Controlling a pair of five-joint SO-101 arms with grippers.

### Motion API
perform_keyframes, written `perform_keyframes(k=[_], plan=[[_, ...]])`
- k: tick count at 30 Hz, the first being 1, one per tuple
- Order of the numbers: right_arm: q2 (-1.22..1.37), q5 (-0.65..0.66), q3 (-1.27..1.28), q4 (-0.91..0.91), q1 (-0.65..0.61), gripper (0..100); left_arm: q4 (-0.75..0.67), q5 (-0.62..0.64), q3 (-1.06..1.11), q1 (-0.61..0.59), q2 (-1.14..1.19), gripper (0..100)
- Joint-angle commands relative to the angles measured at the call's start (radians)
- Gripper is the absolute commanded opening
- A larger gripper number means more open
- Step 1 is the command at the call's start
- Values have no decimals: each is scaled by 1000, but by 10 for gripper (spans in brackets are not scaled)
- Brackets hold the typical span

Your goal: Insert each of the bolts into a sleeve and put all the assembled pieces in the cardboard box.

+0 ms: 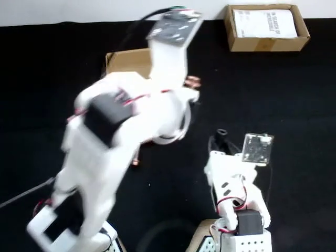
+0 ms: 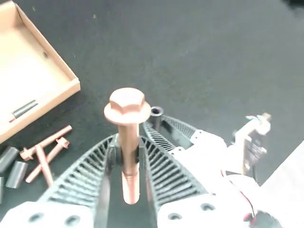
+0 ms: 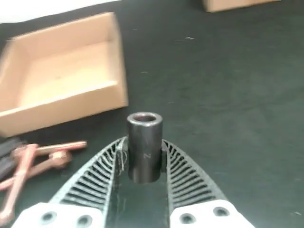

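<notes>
My left gripper (image 2: 127,145) is shut on a copper bolt (image 2: 125,107), held upright with its hex head up. In the high view that bolt (image 1: 193,81) shows past the raised left arm, near the cardboard box (image 1: 126,61). My right gripper (image 3: 144,145) is shut on a dark sleeve (image 3: 145,137), bore upward. The left wrist view shows this sleeve (image 2: 156,112) just beyond the bolt. The box (image 2: 35,78) holds one dark piece (image 2: 23,109). Loose bolts (image 2: 45,152) and sleeves (image 2: 12,166) lie on the mat beside it.
A second cardboard box (image 1: 266,27) with a white sheet inside sits at the far right of the black mat. The right arm (image 1: 239,199) stands low at the front right. Loose bolts (image 3: 33,159) lie in front of the box (image 3: 61,80).
</notes>
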Motion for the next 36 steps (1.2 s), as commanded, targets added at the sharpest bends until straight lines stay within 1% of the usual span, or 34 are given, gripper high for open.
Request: perform_keyframes(k=[1, 5, 6, 8, 10, 14, 16, 18, 19, 20, 23, 25, 31, 36], plan=[[-15, -3, -70, 19, -73, 7, 0, -60, 162, -2, -269, 7], [-15, 75, -64, 21, -133, 7, -18, -152, 470, -7, -544, 7], [-13, 91, -64, 21, -145, 7, -49, -160, 559, -22, -608, 7], [-13, 112, -64, 21, -170, 7, -158, -166, 737, -68, -733, 8], [-13, 117, -64, 21, -186, 7, -333, -161, 938, -119, -839, 8], [-13, 115, -27, 13, -196, 7, -847, -158, 1372, -157, -989, 8], [-13, 109, 1, 1, -196, 7, -1082, -157, 1546, -148, -1029, 8], [-13, 109, 41, -54, -194, 7, -1252, -157, 1656, -111, -1026, 8], [-13, 110, 58, -91, -194, 7, -1290, -155, 1681, -93, -1013, 8], [-13, 112, 73, -131, -194, 7, -1300, -144, 1690, -73, -993, 8], [-13, 114, 116, -239, -196, 7, -1303, -28, 1682, -42, -923, 8], [-13, 114, 139, -278, -196, 7, -1303, 9, 1661, -36, -866, 8], [-13, 109, 150, -288, -196, 7, -1326, 12, 1561, -35, -696, 8], [-13, 109, 150, -288, -196, 7, -1488, 9, 1497, -36, -544, 8]])
